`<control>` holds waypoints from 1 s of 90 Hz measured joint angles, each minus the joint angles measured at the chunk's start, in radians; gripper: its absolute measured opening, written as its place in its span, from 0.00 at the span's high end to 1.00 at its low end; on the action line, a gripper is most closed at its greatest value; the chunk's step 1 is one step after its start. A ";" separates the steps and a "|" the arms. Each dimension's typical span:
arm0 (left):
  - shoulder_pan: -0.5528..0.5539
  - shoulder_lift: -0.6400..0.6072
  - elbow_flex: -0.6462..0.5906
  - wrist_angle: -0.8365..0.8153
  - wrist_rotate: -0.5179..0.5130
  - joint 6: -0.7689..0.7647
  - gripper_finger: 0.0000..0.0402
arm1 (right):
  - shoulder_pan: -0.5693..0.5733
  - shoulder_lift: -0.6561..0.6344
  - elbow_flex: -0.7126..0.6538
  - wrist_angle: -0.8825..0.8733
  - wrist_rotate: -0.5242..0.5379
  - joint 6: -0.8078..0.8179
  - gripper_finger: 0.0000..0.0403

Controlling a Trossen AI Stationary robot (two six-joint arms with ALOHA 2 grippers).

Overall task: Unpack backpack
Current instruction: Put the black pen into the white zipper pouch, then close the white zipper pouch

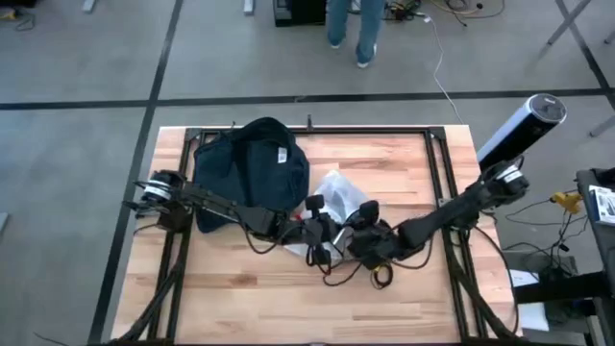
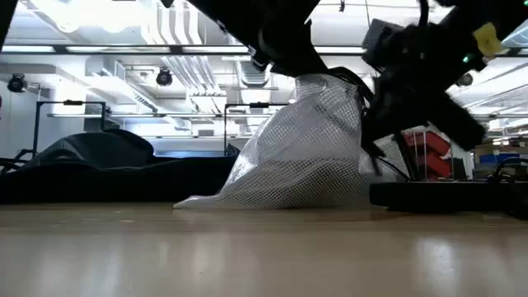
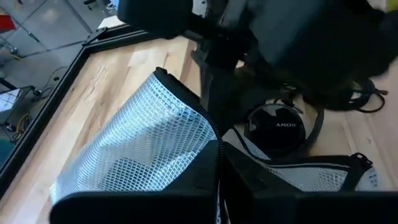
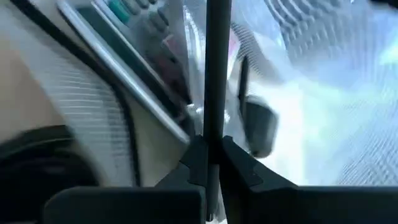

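Wooden planks form the table, and the backpack slumps on its far-left part. Just right of the backpack, a silvery mesh pouch stands propped up. Both dark arms stretch low toward the pouch from either side. The left gripper has its fingers pressed together on the pouch's dark edge; the right gripper pinches a thin black stick-like item at the pouch's opening. Black headphones lie beside the pouch, cables trailing.
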State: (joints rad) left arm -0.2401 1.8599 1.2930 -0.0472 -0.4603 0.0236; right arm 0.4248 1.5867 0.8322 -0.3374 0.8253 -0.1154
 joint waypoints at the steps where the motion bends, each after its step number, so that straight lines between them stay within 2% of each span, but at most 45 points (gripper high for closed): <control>1: 0.000 0.000 0.000 -0.002 0.000 -0.001 1.00 | 0.000 0.008 0.003 0.001 0.011 -0.014 1.00; 16: -0.001 0.000 0.000 -0.028 0.030 -0.012 1.00 | -0.021 0.113 0.040 0.007 0.200 -0.146 1.00; 27: -0.002 0.000 0.000 -0.040 0.060 -0.037 1.00 | -0.047 0.164 0.047 0.034 0.166 -0.216 0.94; 40: -0.003 0.000 0.000 -0.051 0.062 -0.052 1.00 | -0.054 0.182 0.050 0.063 0.153 -0.262 0.84; 64: -0.004 0.000 0.000 -0.051 0.061 -0.077 1.00 | -0.044 0.091 0.056 0.062 0.130 -0.203 0.63; 71: -0.004 0.000 0.000 -0.053 0.061 -0.084 1.00 | -0.028 0.053 0.055 0.033 0.059 -0.155 0.59; 84: -0.005 0.000 0.000 -0.057 0.061 -0.085 1.00 | 0.003 -0.014 0.051 -0.040 -0.220 -0.006 0.57; 90: -0.005 0.000 0.000 -0.056 0.061 -0.086 1.00 | 0.019 -0.036 0.051 -0.067 -0.317 0.075 0.57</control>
State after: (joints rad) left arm -0.2451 1.8603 1.2930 -0.1036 -0.3988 -0.0620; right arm 0.4442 1.5510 0.8833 -0.4041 0.5081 -0.0407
